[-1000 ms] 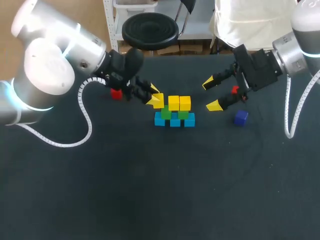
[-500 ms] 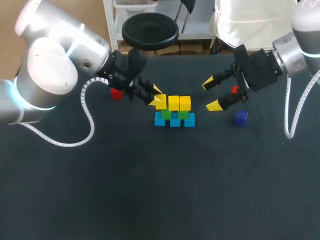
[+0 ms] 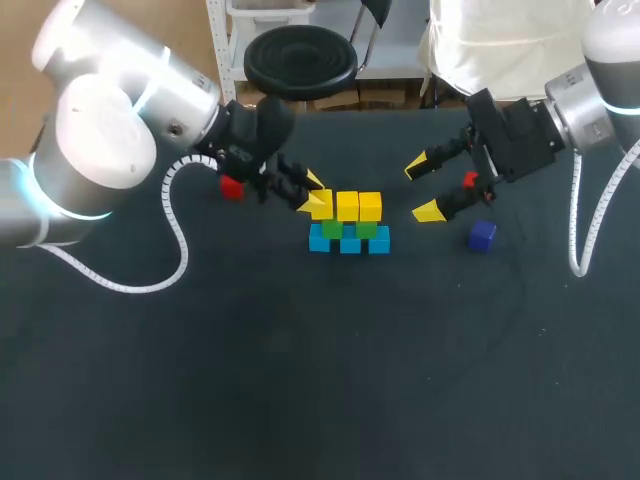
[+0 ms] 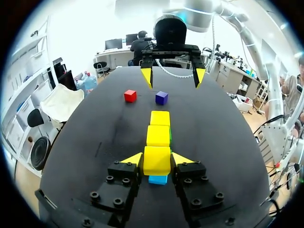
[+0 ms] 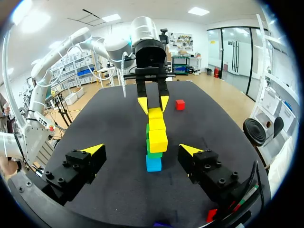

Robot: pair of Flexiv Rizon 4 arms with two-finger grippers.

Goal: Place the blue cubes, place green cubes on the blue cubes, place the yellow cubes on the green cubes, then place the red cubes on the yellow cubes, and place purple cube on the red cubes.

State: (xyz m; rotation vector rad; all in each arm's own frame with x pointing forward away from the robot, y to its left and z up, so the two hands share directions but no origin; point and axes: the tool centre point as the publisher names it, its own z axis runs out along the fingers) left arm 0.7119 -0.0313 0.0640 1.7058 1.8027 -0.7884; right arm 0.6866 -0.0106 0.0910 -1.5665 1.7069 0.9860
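My left gripper (image 3: pixel 310 194), still clamping the last yellow cube (image 3: pixel 323 205), has nudged it against the other yellow cubes (image 3: pixel 358 206), upper centre of the frame; my right gripper (image 3: pixel 422 189) stays open. The yellow layer looks done.

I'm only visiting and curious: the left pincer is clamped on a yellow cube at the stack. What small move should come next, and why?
Probably open up and let go. The left pincer grips the yellow cube from both sides, and that cube looks level and in line with the other two yellow cubes, so the placing seems finished.
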